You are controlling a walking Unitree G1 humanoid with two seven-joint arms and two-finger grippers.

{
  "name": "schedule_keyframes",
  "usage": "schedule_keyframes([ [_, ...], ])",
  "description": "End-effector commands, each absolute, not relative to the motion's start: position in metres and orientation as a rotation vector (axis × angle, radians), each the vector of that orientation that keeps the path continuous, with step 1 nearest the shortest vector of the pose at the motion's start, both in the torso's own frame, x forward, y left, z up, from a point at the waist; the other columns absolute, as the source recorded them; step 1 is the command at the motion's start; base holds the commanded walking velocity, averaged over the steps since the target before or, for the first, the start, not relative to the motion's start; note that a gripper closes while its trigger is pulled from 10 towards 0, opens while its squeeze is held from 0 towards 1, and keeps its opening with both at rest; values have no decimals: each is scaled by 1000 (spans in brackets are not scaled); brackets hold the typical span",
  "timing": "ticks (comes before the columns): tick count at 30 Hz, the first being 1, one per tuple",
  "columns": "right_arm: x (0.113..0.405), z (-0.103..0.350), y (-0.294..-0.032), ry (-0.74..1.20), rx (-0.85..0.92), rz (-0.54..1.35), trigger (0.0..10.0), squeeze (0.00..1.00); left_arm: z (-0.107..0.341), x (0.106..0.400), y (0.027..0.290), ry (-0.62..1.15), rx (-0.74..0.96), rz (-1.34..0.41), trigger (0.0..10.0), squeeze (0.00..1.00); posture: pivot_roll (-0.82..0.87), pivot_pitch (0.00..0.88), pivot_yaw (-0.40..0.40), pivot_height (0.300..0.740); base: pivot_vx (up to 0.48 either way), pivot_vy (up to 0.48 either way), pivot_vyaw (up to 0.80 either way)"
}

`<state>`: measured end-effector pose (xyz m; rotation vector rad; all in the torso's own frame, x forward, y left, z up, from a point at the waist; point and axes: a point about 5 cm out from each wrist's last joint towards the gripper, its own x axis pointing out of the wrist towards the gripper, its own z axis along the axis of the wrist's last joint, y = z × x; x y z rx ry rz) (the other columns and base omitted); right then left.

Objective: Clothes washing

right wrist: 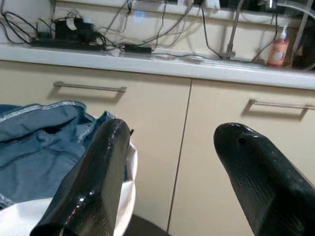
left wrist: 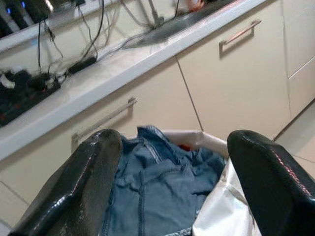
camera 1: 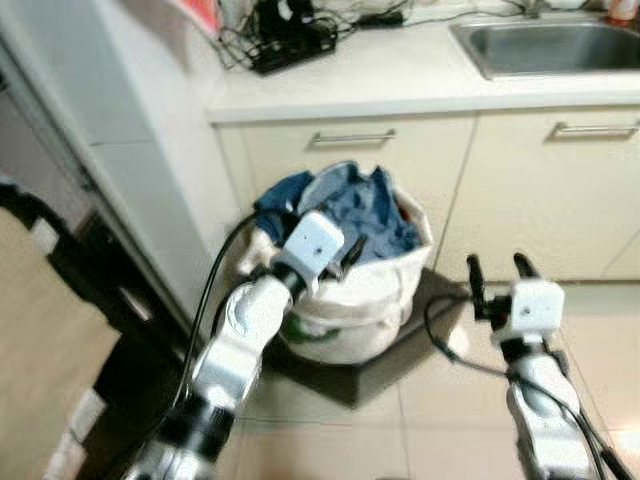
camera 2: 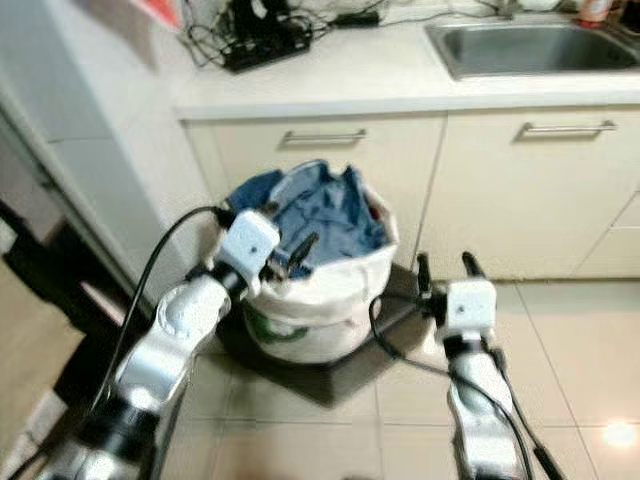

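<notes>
Fingers of the left tool [camera 1: 350,252] are held apart and empty at the near rim of a white laundry bag [camera 1: 355,305], pointed at the blue denim clothes [camera 1: 355,215] heaped in its mouth. The right tool [camera 1: 497,275] is likewise spread and empty, held beside the bag on its right, near but not touching it. The bag is seen standing on a dark platform [camera 1: 350,375] on the tiled floor, just in front of cream cabinet doors [camera 1: 350,150] below a worktop [camera 1: 400,80] that carries a tangle of cables [camera 1: 285,35] and a sink [camera 1: 550,45]. The step in hand is judged to be the first grasp of the laundry. For a sound grip, the left tool should be lowered well into a thick fold of denim, clear of the bag's cloth, before it is closed. The soft bag may tip when pulled, so it could be steadied by the right tool.
</notes>
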<state>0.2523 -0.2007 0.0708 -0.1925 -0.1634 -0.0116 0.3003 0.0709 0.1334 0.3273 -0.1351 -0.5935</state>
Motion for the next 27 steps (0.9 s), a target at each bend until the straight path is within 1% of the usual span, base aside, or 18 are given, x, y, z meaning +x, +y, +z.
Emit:
schedule_keyframes([
  [1,255,78,-197,-203,-198,-6,10000,0,133,304,73,-125,344,-576,10000,0,-169,0,78,740,356,-315,0],
  [5,257,82,-193,-219,-200,7,10000,0,133,309,75,-107,353,-539,10000,0,-168,0,79,740,462,-63,0],
  [8,258,86,-189,-234,-205,22,10000,0,131,314,76,-92,398,-501,10000,0,-171,0,79,740,460,0,0],
  [12,261,91,-185,-249,-205,28,10000,0,134,313,76,-117,362,-493,10000,0,-171,0,79,740,0,0,0],
  [14,261,92,-185,-251,-205,29,10000,0,135,313,76,-118,335,-499,10000,0,-170,0,76,740,277,0,0],
  [20,264,97,-184,-258,-208,32,10000,0,139,313,74,-134,349,-493,10000,0,-169,0,73,740,475,0,0],
  [27,265,97,-184,-250,-207,27,10000,0,136,316,79,-99,352,-458,10000,0,-162,0,75,740,479,0,0],
])
